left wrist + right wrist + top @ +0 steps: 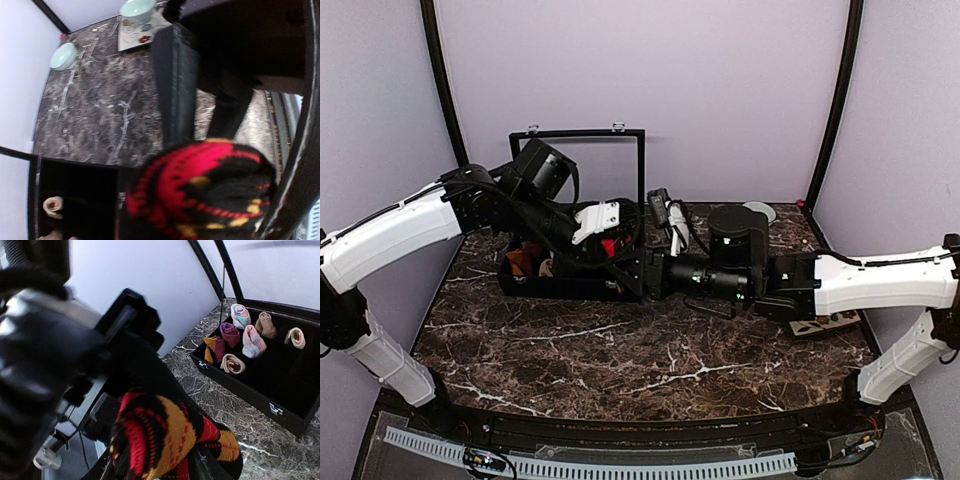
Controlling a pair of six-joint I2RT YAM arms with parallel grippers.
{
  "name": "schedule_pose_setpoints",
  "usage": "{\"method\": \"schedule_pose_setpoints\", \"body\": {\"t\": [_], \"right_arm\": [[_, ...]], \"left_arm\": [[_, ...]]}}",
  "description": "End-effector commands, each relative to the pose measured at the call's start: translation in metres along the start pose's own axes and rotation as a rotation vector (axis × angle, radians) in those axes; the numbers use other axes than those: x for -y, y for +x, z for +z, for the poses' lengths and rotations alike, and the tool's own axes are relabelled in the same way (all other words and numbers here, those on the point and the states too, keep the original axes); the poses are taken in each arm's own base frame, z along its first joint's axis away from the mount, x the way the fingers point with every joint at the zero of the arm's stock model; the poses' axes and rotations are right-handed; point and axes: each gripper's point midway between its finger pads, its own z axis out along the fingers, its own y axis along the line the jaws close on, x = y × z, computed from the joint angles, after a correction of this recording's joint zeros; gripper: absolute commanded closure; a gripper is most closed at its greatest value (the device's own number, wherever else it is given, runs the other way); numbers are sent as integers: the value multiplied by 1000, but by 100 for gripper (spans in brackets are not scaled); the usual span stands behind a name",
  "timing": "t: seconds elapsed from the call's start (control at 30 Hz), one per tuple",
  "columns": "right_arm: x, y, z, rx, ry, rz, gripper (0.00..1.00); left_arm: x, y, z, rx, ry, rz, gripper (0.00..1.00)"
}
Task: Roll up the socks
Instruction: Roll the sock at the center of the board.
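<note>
Black argyle sock (200, 195), bunched into a roll with no clear long axis, is held above the bench (620, 350) at the right end of the black case (570, 288), clamped in the left pincer (617, 240), the right pincer (655, 268) set just beside it rightward, its jaws' state not determinable.

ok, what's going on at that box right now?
Both arms meet at the open black case toward the back of the marble table. The left gripper is shut on a rolled-up black knit sock with red-orange diamonds; the right gripper is close beside it, grip unclear. Small sock rolls sit in the case.
</note>
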Motion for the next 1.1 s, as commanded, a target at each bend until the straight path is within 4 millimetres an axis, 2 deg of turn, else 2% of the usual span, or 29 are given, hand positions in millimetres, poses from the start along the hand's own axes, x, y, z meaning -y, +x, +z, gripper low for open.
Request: {"method": "schedule_pose_setpoints", "body": {"t": [0.0,0.17,0.27,0.4,0.53,0.67,0.8,0.9,1.0,1.07], "right_arm": [[-24,-8,-35,22,-107,-304,56],[-50,-9,-79,76,-247,-557,58],[-59,-10,-88,67,-284,-612,58],[-58,-17,-80,71,-247,-550,57],[-49,-14,-61,62,-152,-502,54],[-46,-11,-49,70,-61,-528,56],[-39,-13,-46,109,35,-522,56],[-27,-13,-44,120,140,-532,56],[-2,-20,-45,133,336,-531,56],[4,-19,-48,131,414,-556,56]], "left_arm": [[67,-1,-9,16,412,-106,100],[93,-10,-21,63,625,-151,100],[93,-16,-24,87,635,-160,100],[71,-13,-10,48,507,-192,100],[48,-9,-1,30,366,-219,100],[41,-1,5,3,325,-252,100],[36,6,10,-23,305,-280,100],[37,7,11,-29,306,-284,100],[34,8,12,-37,292,-287,100],[31,8,11,-37,279,-290,100]]}}
